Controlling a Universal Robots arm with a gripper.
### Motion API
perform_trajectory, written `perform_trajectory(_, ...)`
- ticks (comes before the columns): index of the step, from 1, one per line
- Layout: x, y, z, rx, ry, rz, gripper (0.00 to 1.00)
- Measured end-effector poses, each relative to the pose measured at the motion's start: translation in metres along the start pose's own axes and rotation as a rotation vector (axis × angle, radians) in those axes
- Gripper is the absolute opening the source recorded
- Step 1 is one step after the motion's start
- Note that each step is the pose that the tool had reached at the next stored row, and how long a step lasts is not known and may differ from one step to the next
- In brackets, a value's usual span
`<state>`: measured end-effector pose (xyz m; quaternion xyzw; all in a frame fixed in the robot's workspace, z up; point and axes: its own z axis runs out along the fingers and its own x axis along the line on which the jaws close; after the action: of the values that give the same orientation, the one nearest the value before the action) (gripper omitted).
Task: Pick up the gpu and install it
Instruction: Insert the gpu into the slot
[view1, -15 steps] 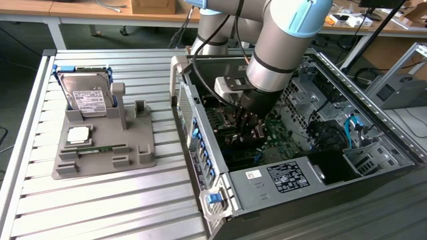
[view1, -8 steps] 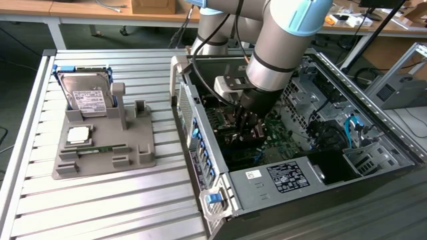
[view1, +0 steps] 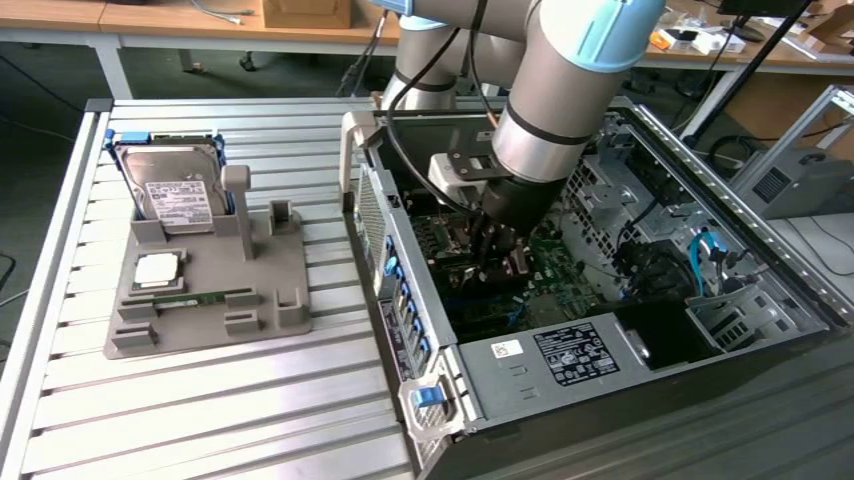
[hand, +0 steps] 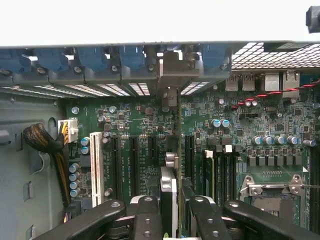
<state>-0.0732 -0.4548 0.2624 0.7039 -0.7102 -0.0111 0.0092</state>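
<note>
The gripper, at the exterior frame's centre inside the computer case, has its fingers closed on the gpu, standing upright over the motherboard.

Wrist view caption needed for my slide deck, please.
Claw holding the gpu upright over the motherboard, its bracket against the case's rear slots.
</note>
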Motion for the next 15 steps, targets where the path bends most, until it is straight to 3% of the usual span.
perform_trajectory(6,-0.0017,-0.0004,-0.0001,-0.0002,0.0012,-0.009,0.27)
perform_trajectory(13,-0.004,-0.0018,-0.0001,-0.0001,0.0254,-0.007,0.27)
perform_trajectory(15,-0.0046,-0.0019,-0.0002,-0.0002,0.0275,-0.007,0.27)
